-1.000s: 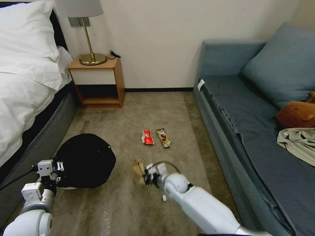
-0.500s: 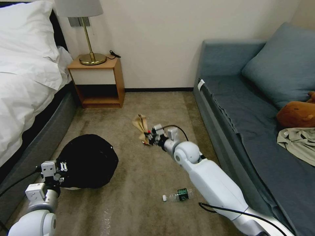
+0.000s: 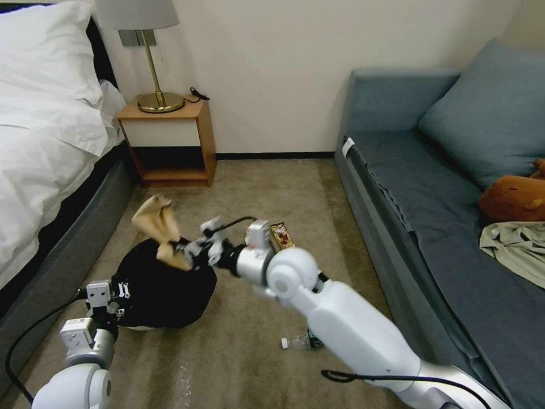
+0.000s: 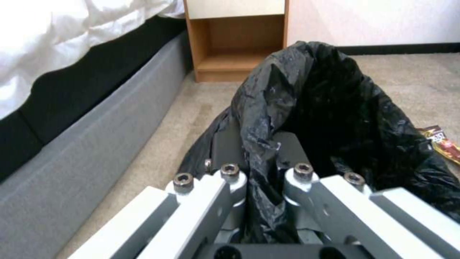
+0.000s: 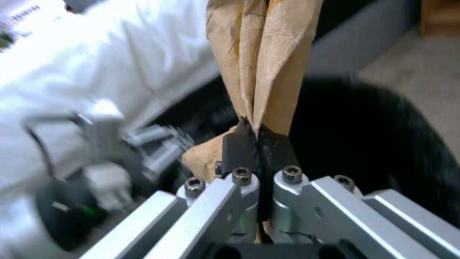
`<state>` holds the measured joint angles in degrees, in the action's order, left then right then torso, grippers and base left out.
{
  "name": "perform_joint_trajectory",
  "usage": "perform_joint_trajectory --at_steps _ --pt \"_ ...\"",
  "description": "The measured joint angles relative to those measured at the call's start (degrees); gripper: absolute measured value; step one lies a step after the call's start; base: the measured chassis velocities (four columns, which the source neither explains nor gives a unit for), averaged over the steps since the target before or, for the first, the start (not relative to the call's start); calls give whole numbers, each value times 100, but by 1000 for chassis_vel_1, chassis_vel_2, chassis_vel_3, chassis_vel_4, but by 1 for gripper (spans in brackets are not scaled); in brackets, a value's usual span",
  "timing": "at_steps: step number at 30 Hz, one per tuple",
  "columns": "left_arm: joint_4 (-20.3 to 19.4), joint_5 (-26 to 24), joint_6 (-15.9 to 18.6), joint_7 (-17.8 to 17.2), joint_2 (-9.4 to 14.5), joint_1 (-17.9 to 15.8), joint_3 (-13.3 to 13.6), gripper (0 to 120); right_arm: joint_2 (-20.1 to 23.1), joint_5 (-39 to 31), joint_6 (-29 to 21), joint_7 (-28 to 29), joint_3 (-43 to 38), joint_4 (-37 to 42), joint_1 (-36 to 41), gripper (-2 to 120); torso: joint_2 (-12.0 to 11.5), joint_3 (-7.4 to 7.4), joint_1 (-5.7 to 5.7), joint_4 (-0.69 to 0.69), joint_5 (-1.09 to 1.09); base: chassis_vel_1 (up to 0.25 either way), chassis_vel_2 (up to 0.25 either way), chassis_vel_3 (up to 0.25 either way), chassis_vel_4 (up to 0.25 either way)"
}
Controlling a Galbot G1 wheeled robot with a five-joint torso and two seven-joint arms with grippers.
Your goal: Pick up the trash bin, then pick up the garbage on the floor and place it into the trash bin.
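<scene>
While the right gripper [image 3: 180, 254] pinches the tan scrap [image 3: 156, 227] over the far rim of the bin [image 3: 164, 284], gripped by the left gripper [image 3: 116, 295], a drop now could miss

I see creased matt tan paper scrap [image 5: 268, 61] in bare-metal right gripper [image 5: 258, 144]; glossy, crinkly black plastic bag [image 4: 335, 108] on bin; rough carpet [image 3: 255, 352]; wood nightstand [image 3: 170, 142].

Beige carpet [image 3: 238, 363]; bed [image 3: 40, 142] left, nightstand [image 3: 170, 142], blue sofa [image 3: 443, 227] right.
</scene>
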<state>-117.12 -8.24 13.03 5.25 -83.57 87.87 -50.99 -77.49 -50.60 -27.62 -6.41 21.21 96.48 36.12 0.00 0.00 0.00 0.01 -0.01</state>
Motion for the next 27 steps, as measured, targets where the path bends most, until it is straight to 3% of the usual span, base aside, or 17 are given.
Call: perform_joint_trajectory --at_steps 6,17,19,27 --pt "-28 -24 -38 -1 -42 79 37 4 -4 325 391 318 188 -431 161 0 0 0 0 -1 0 0 0 0 0" --pt "-89 -26 -48 2 -111 136 115 4 -170 401 516 521 342 -619 240 1 0 0 0 -1 0 0 0 0 0" --pt "-98 -28 -48 3 -121 147 117 4 -213 405 517 648 347 -630 232 14 0 0 0 -1 0 0 0 0 0" --pt "-137 -24 -49 3 -156 167 128 4 -199 422 497 692 312 -598 282 41 0 0 0 -1 1 0 0 0 0"
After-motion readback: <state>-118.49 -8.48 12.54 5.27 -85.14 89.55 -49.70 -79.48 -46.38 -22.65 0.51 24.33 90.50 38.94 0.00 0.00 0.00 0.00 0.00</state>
